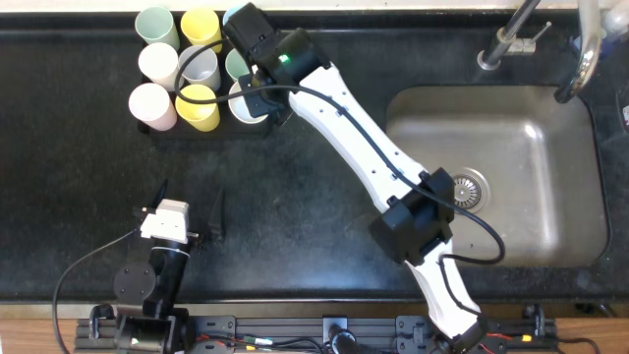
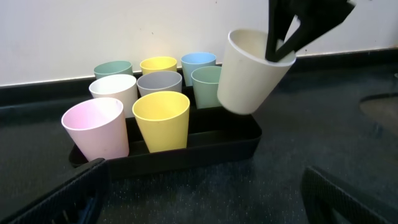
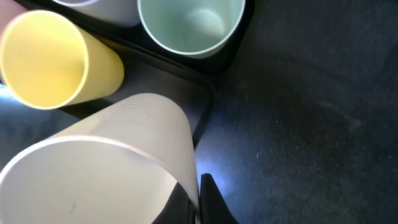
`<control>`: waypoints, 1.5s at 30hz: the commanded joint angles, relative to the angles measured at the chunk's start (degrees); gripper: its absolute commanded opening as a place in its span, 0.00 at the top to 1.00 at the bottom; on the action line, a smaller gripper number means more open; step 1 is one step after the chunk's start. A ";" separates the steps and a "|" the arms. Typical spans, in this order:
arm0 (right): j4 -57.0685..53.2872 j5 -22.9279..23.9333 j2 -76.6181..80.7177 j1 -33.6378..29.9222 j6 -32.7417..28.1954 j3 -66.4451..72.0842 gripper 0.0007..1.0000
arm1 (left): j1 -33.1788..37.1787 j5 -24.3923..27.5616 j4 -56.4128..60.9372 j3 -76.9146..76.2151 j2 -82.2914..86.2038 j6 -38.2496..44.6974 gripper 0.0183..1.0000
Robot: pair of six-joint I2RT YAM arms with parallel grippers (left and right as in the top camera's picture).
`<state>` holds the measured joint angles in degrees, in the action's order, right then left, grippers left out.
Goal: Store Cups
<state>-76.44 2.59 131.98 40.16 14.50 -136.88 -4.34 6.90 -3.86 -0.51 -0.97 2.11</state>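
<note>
So, the right pincer point(image 2: 280, 51) is clamped on the rim of a white cup point(image 2: 249, 78), which is held tilted in the air. The cup is hung just above the near corner of the tray point(image 2: 211, 148), right by the one empty slot point(image 2: 217, 122) between the yellow cup point(image 2: 161, 121) and the green cup point(image 2: 208, 84). From the right wrist view, its base looks to be over the tray's corner edge rather than squarely over the slot, though that can't be called for sure.

Progress-wise, the job is judged nearly done: eight cups are already seated in the tray, the pink cup point(image 2: 96, 127) included. Only the white one is left to be straightened, lowered in and let go.

The left pincer point(image 1: 189, 202) is spread open with nothing in it, parked low over the dark tabletop point(image 1: 295, 197), well apart from the tray.
</note>
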 commanded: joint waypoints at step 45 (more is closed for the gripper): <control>4.55 1.92 1.62 -0.35 1.97 -1.57 0.36 | 0.48 0.59 -0.15 0.04 0.26 1.09 0.00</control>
<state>-72.01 4.05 138.63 40.14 16.67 -136.88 -4.34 6.90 -3.86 -0.51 -0.97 2.11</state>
